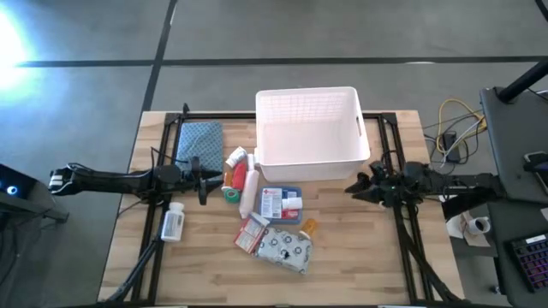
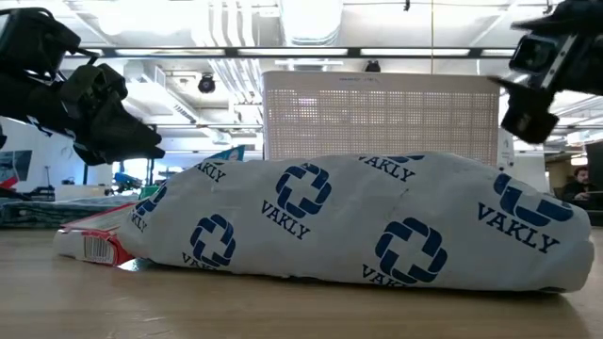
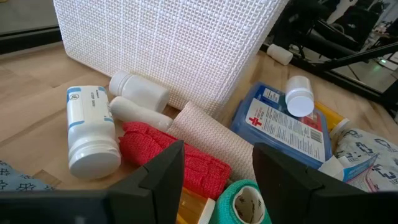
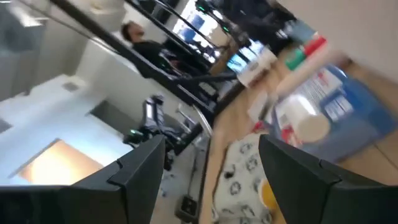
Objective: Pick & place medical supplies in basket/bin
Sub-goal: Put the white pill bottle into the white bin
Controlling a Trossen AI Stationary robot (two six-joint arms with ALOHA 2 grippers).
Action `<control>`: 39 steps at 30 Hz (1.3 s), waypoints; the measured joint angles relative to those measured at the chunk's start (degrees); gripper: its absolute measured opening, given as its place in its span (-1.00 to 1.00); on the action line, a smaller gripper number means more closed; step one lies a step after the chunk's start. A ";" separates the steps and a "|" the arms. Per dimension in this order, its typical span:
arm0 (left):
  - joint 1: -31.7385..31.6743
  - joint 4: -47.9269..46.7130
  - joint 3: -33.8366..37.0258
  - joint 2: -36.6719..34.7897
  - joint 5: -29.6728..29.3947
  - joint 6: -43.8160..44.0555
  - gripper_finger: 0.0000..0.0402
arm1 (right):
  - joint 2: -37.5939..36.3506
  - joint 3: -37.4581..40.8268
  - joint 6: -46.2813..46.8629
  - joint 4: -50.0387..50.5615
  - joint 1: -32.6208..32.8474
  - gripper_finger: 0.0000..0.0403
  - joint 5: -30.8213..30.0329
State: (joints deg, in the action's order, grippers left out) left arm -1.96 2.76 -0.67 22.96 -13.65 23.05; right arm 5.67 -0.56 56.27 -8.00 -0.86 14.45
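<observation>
Wood-plank worktop [image 1: 368, 257] on a grey floor, w/ an office-type room behind it in the low view. White lattice bin [image 1: 310, 135] sits at the far middle of the worktop, nothing visible inside it.

Supplies are all piled in front of the bin: a blue-white flat box [image 1: 282, 205], red-white packet [image 1: 252, 233], silvery dotted pouch [image 1: 286, 248] nearest the front edge, small orange item [image 1: 309, 227] just beside the pouch, green roll [image 1: 231, 194], plus red-and-white tubes [image 1: 243, 181] btwn the roll and the box. One white pill bottle [image 1: 174, 222] lies off on its own to the left. Blue-grey folded cloth [image 1: 199, 138] is at the far left, next to the bin.

Left hand [image 1: 208, 181] hovers just left of the pile, fingers [image 3: 163, 174] apart w/ nothing btwn them; its wrist cam looks down at the red roll and green roll right under it. Right hand [image 1: 353, 188] hangs right of the pile, near the bin's front right corner, fingers [image 4: 297, 168] also apart and empty.
</observation>
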 joint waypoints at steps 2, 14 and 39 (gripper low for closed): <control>0.00 0.00 0.00 0.00 0.02 0.00 -0.15 | 1.65 -0.01 5.06 -1.02 0.00 0.25 0.01; -0.02 0.00 0.00 0.00 0.02 -0.01 -0.15 | 15.93 -1.91 25.84 -0.18 0.50 0.21 7.34; 0.00 0.00 0.00 0.00 0.01 -0.01 -0.15 | 68.01 -40.49 50.82 80.50 4.23 0.17 -7.21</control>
State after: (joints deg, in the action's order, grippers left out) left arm -1.96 2.76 -0.67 22.96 -13.64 23.04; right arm 73.68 -41.04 107.09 72.50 3.37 7.24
